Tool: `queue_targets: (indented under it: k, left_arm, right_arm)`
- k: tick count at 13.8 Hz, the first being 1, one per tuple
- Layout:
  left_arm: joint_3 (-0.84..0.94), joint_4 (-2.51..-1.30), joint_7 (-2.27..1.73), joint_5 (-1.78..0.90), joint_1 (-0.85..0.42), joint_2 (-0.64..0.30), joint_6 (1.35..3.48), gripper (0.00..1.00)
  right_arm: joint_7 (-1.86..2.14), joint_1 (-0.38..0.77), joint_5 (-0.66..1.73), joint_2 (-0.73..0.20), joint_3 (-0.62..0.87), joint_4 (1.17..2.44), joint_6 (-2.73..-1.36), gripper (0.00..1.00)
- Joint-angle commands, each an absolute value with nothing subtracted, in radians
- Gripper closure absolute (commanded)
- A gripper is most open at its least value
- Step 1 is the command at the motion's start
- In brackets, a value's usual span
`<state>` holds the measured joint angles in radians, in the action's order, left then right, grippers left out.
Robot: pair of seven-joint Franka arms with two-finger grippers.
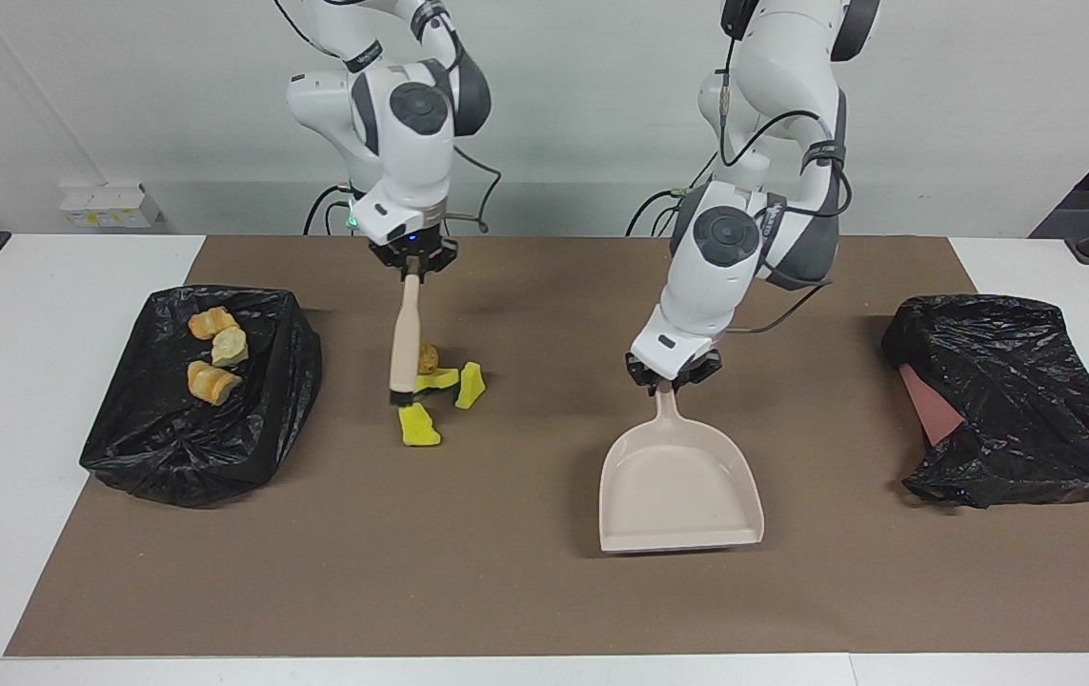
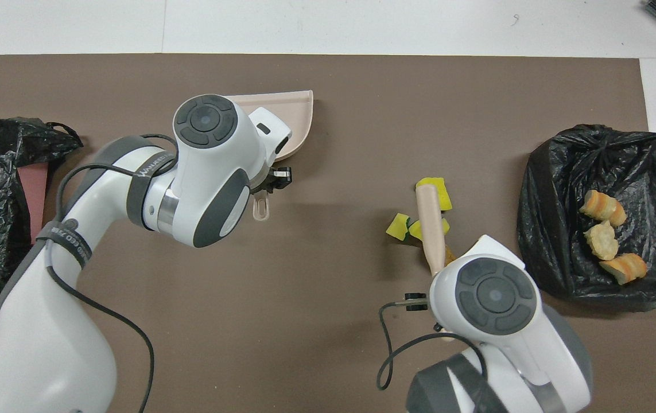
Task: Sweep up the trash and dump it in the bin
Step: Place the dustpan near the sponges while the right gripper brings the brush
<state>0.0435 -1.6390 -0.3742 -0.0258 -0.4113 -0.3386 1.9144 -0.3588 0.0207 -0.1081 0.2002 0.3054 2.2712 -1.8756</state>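
My right gripper [image 1: 412, 272] is shut on the top of a beige brush [image 1: 404, 343], which slants out with its dark bristles [image 1: 401, 398] held above the trash on the mat. That trash is yellow sponge chunks [image 1: 419, 426] [image 1: 471, 385] and a tan lump [image 1: 428, 358], partly hidden by the brush handle [image 2: 431, 223]. Three bread-like lumps [image 1: 212, 348] lie in the black-lined bin [image 1: 172, 457] at the right arm's end. My left gripper [image 1: 668, 381] is shut on the handle of the beige dustpan [image 1: 680, 495], whose mouth points away from the robots.
A second black bag [image 1: 1011, 400] over a reddish box sits at the left arm's end of the brown mat [image 1: 506, 591]. Bare mat lies between the loose trash and the dustpan [image 2: 299, 115]. White table borders the mat.
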Motion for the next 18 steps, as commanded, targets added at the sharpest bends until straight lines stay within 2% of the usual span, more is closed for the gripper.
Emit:
queue_targets:
  k: [1, 4, 8, 11, 16, 18]
  left_arm:
    - [0.051, -1.805, -0.200, -0.043, -0.347, -0.188, 1.894, 1.00]
    - [0.051, -2.020, -0.051, -0.067, -0.327, -0.052, 1.937, 1.00]
    - [0.049, -2.143, 0.029, -0.078, -0.327, 0.011, 2.014, 1.00]
    - [0.051, -2.148, 0.087, -0.081, -0.334, 0.002, 2.036, 1.00]
    - [0.051, -2.126, 0.450, -0.081, -0.342, -0.049, 2.060, 1.00]
    - [0.052, -2.112, 0.549, -0.071, -0.374, -0.075, 2.066, 1.00]
  right_arm:
    - [-0.287, -0.037, -0.175, 0.210, 0.319, 2.336, -1.902, 1.00]
    - [-0.247, -0.028, -0.202, 0.160, 0.324, 2.362, -1.917, 1.00]
    - [-0.215, 0.001, -0.103, 0.126, 0.327, 2.361, -1.922, 1.00]
    - [-0.215, 0.064, -0.008, 0.101, 0.327, 2.350, -1.950, 1.00]
    - [-0.219, 0.133, 0.161, 0.064, 0.327, 2.329, -2.008, 1.00]
    - [-0.277, 0.146, 0.169, 0.051, 0.327, 2.286, -1.988, 1.00]
